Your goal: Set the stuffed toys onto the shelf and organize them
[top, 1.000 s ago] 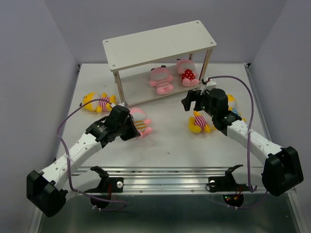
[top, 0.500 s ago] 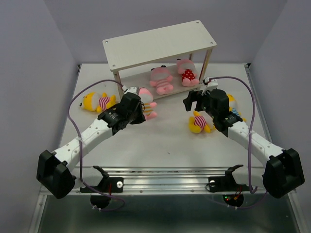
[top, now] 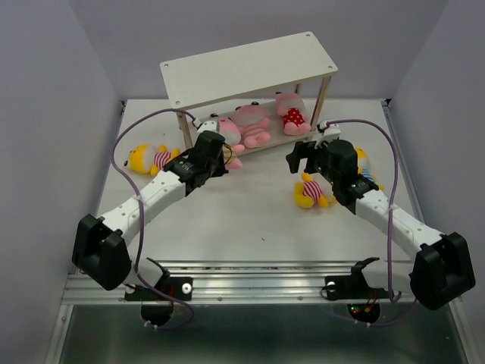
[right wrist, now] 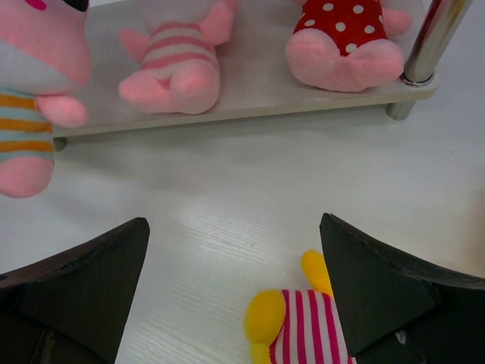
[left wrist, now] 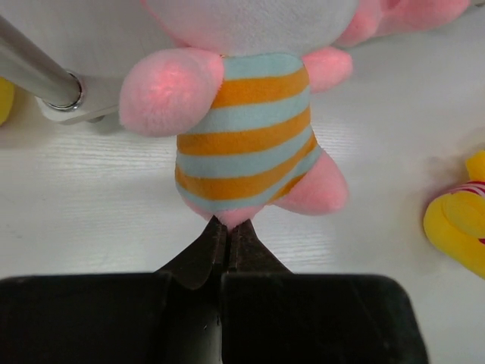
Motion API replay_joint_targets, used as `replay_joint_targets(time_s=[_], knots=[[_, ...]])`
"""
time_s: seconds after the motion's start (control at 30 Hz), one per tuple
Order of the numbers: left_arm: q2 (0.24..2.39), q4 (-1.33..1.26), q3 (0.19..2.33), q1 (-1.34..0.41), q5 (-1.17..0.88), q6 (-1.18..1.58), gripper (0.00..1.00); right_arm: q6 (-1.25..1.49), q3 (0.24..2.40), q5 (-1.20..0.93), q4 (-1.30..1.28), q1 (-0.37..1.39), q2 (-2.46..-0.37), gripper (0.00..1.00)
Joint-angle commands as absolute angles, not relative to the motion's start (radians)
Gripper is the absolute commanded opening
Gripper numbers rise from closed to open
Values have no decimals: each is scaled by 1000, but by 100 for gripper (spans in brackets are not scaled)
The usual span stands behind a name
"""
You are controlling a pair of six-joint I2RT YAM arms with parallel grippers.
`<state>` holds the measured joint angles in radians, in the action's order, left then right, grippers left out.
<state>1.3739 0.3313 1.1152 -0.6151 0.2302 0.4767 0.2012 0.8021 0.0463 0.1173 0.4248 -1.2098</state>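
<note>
My left gripper (left wrist: 226,231) pinches the pink toy (left wrist: 246,144) by its rump, which looks soft and light. My right gripper (right wrist: 233,235) gapes wide.

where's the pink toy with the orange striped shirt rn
Top view, left of centre: the pink toy is pinched by the left end effector beside the shelf's front-left leg.

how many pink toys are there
3. A pink-striped one and a polka-dot one lie on the lower board of the shelf; an orange-striped one is gripped by the left tool near the front left leg. None seem hidden.
</note>
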Motion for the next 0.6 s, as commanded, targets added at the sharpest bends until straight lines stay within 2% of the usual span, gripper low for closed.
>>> replay_joint_targets(time_s=[0.0,0.57], knots=[[1364,270,1160,-601,344,476,0,184,790,63,149,419,-1193,100],[1408,114,1088,-589,411,485,0,176,790,72,150,419,-1204,100]])
